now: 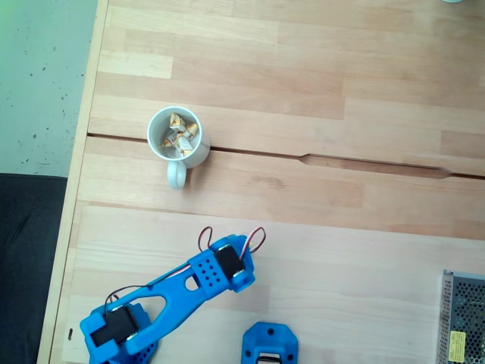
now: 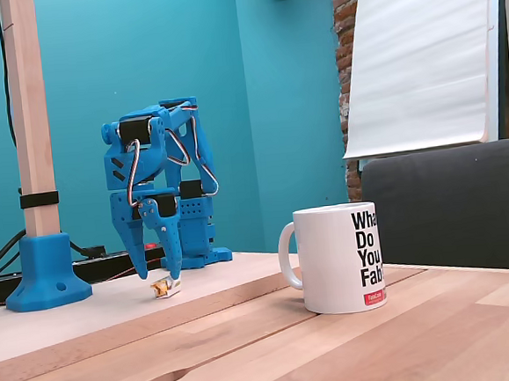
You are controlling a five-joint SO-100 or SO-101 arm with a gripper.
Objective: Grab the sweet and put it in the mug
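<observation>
The white mug [image 1: 195, 154] stands at the table's left with its handle toward the arm, and several sweets [image 1: 180, 135] lie inside it. In the side-on fixed view the mug [image 2: 344, 258] shows black lettering. Left of it, one sweet [image 2: 165, 287] lies on the raised wooden board. My blue gripper [image 2: 160, 276] points straight down over that sweet, open, with its fingertips on either side of it and just above the board. From above, the arm's wrist [image 1: 223, 271] covers the fingers and the sweet beneath them.
A wooden post in a blue foot [image 2: 44, 260] stands left of the arm. A blue part [image 1: 269, 345] sits at the table's near edge and a metal mesh box [image 1: 462, 318] at the bottom right. The table's left edge [image 1: 83, 152] runs close to the mug.
</observation>
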